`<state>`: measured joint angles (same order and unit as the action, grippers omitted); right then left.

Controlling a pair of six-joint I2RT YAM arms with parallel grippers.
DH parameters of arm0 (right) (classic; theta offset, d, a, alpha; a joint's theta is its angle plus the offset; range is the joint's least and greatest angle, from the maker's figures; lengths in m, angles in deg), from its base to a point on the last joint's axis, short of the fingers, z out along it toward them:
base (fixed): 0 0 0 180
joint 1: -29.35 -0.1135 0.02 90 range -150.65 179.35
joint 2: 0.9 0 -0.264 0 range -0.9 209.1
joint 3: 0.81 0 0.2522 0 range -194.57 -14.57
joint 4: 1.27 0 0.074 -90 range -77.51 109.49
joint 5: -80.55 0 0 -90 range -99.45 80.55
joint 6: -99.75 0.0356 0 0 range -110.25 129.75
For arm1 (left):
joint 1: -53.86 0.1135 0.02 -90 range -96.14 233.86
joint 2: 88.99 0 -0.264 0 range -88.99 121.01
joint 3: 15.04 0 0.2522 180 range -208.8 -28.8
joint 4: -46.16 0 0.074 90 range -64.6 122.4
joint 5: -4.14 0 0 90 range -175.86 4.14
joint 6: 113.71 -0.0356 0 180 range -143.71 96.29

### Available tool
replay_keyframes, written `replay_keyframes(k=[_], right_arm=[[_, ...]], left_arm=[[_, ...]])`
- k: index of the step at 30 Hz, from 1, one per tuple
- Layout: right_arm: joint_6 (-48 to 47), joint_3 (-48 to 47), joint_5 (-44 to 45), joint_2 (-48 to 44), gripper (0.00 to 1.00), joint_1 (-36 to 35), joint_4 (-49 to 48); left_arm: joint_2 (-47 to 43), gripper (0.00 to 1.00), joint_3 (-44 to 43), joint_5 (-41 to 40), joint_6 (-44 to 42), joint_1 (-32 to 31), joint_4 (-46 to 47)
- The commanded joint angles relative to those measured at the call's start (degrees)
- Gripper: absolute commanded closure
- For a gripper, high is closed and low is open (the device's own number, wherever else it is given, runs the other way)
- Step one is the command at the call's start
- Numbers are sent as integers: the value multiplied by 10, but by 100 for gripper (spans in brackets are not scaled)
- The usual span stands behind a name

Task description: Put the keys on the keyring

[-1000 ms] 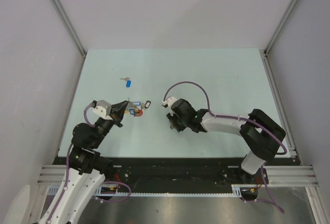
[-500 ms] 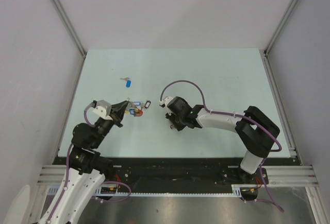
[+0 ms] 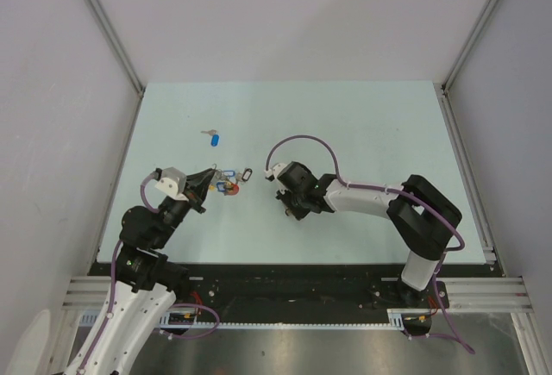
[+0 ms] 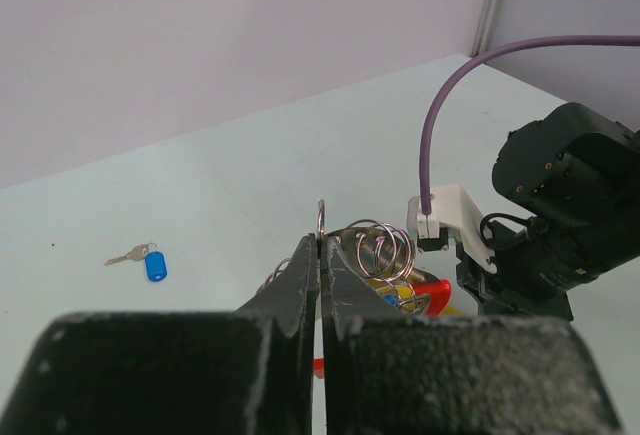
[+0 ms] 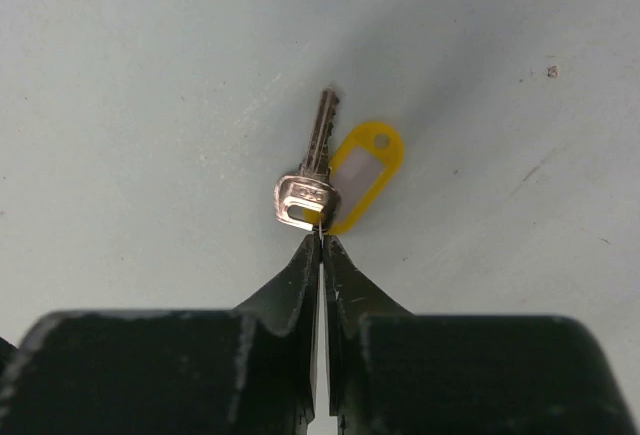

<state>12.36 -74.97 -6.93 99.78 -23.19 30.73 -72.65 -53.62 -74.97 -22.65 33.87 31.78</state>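
Observation:
In the left wrist view my left gripper (image 4: 321, 240) is shut on a thin silver loop of the keyring (image 4: 381, 246), whose red arc (image 4: 436, 291) shows behind the fingers with coloured tags hanging on it. In the top view that keyring (image 3: 227, 185) sits at the tip of my left gripper (image 3: 210, 177). My right gripper (image 5: 321, 237) points down at the table, its jaws pinched on the small wire ring of a silver key (image 5: 312, 181) with a yellow tag (image 5: 366, 173). In the top view my right gripper (image 3: 292, 210) hides that key.
A loose key with a blue tag (image 3: 214, 139) lies on the pale green table (image 3: 362, 125) behind the keyring; the same blue-tagged key (image 4: 153, 263) shows in the left wrist view. The right arm's wrist and purple cable (image 4: 560, 210) stand close to the right of the keyring.
My right gripper's jaws have drawn together over the yellow-tagged key, and the right arm has shifted slightly left. The left arm and keyring have not moved.

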Motion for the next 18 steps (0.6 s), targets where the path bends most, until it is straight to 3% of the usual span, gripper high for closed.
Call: replay_keyframes(k=[1,9,18], right_arm=[[-7,-22,3,-6,100,2,4],[-24,-21,33,-65,100,-1,13],[-77,21,52,-201,100,5,-62]], left_arm=[[-4,100,-18,8,-4,-1,25],[-3,100,-17,17,-7,-2,26],[40,100,-27,113,-9,-2,43]])
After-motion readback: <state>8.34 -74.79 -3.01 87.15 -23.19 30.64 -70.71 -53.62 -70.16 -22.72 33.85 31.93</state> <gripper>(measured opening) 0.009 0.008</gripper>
